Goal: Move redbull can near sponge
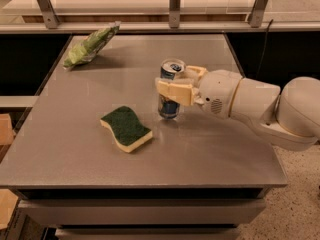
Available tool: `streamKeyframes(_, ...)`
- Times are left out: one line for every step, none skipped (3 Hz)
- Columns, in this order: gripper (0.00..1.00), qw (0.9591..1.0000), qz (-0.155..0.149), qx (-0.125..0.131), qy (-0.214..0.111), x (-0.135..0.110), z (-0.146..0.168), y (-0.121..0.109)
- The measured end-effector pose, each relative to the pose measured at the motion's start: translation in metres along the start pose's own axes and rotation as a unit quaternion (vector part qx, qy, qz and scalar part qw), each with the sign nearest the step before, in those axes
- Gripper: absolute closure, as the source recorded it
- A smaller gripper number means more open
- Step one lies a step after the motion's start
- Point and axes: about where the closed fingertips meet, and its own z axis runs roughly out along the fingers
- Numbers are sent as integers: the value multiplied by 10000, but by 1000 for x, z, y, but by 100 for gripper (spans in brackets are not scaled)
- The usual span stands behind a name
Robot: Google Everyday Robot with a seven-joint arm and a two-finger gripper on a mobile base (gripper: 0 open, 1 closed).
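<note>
Gripping the redbull can [169,108], which is held upright just above the middle of the table [225,154], my claw [176,84] is closed on it, one finger across its front and the other behind its rim. The front finger hides the can's middle band, and I cannot tell what the can holds. The sponge [126,129] lies flat, green side up, near the can at its 8 o'clock, not touching it. A green snack bag [91,46] sits well apart at 10 o'clock. My arm [260,104] is cut off at the right edge.

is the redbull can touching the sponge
Apart. The camera view shows bare table between the redbull can and the sponge; the gripper, right of the sponge, is closed around the can.
</note>
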Motion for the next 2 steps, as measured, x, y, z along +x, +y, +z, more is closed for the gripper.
streamKeyframes(100,9994,-157,204,252,22,0,0)
streamKeyframes(100,9993,-158,208,256,22,1,0)
